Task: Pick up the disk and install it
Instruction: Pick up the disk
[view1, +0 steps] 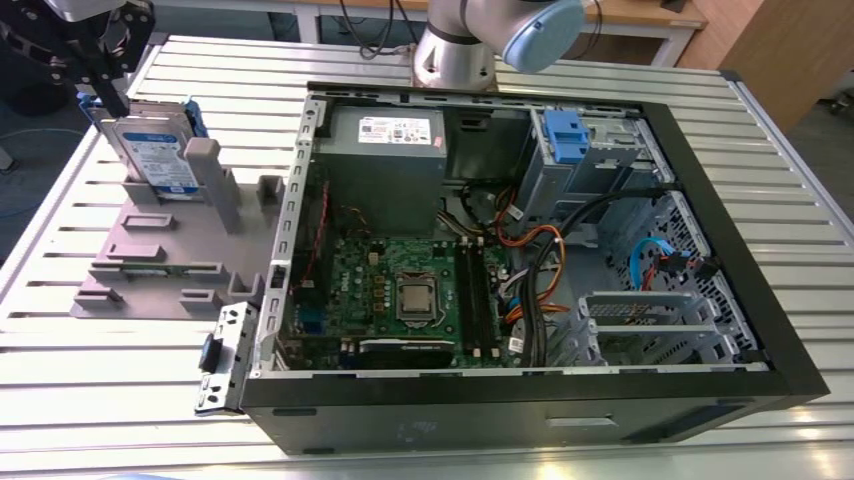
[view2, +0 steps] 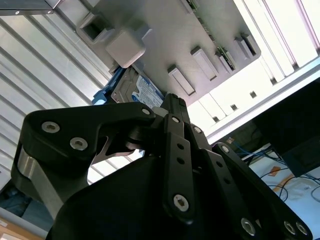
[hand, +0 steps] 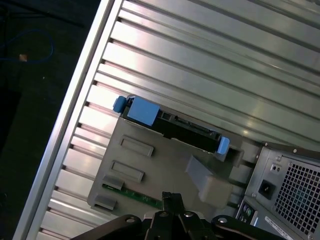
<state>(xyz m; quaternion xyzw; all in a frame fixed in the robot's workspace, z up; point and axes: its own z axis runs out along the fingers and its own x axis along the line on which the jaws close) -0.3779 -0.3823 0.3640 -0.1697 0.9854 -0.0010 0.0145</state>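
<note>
The disk (view1: 154, 150) stands on edge in the grey stand (view1: 147, 250) at the exterior view's left, its white-and-blue label facing forward and a blue bracket around it. My gripper (view1: 110, 95) hangs just above its far upper corner, fingers drawn together with nothing between them. In the first wrist view the disk (hand: 175, 127) shows edge-on at the back of the stand (hand: 150, 170), beyond the gripper (hand: 170, 197). In the second wrist view the disk (view2: 145, 92) peeks out just past the gripper (view2: 172, 100), with the stand (view2: 165, 40) behind it.
An open computer case (view1: 707, 230) lies right of the stand, with motherboard, cables and a drive cage holding a blue bracket (view1: 567, 130). The stand's upright post (view1: 203, 165) rises beside the disk. The arm's base (view1: 454, 50) is behind the case on the slatted metal table (view1: 120, 400).
</note>
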